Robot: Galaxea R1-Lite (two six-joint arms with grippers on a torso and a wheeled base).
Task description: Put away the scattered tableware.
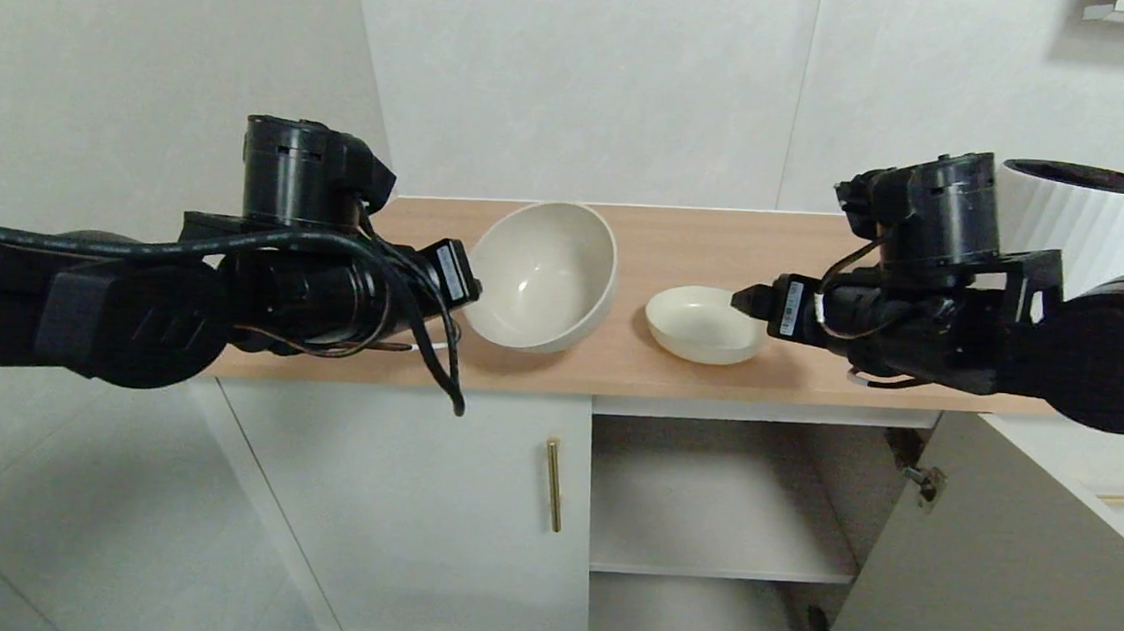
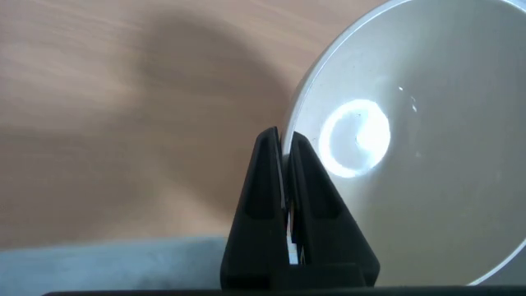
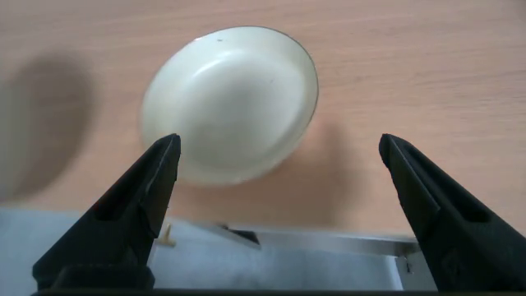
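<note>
A large cream bowl point(image 1: 545, 275) is tipped up on its side over the wooden countertop point(image 1: 664, 239). My left gripper point(image 1: 474, 281) is shut on its rim, and in the left wrist view the two fingers point(image 2: 283, 164) pinch the edge of the large bowl point(image 2: 411, 140). A small shallow cream dish point(image 1: 706, 322) rests flat on the counter to the right of it. My right gripper point(image 1: 743, 300) hovers just above the right edge of that dish. Its fingers point(image 3: 123, 214) stand wide open on either side of the small dish point(image 3: 230, 103), with nothing held.
A white ribbed container point(image 1: 1090, 226) stands at the counter's back right. Below the counter, the right cabinet door point(image 1: 986, 566) hangs open, showing bare shelves point(image 1: 715, 520). The left door point(image 1: 433, 503) with a gold handle is closed. A tiled wall backs the counter.
</note>
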